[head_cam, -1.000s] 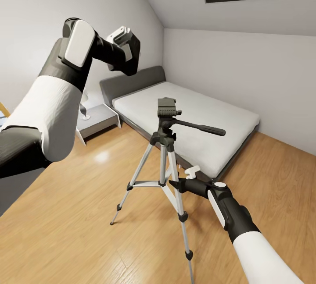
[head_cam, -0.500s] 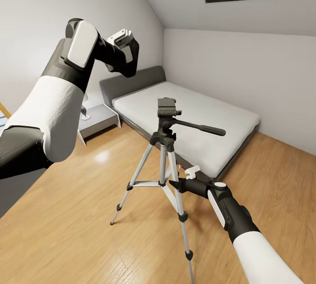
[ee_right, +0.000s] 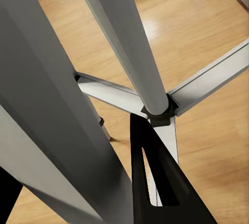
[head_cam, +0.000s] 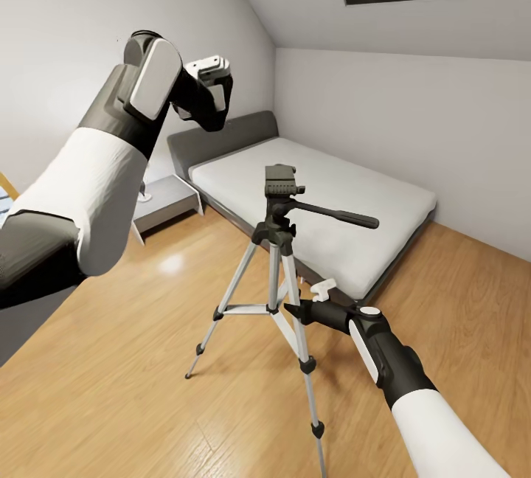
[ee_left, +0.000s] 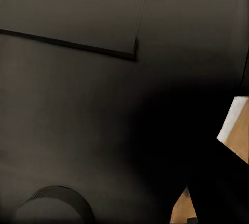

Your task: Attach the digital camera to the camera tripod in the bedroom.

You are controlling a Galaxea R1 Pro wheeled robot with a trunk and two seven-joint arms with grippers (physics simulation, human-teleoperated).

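Gripping the camera tripod [head_cam: 276, 271] leg mid-frame with my right gripper [head_cam: 297, 310]; left gripper [head_cam: 214, 94] upper left, can't tell its state.

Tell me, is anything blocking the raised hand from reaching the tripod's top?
Nothing visible does. The left hand hangs above and to the left of the camera tripod, with open air between them. The tripod's long handle points off to the other side, away from that path.
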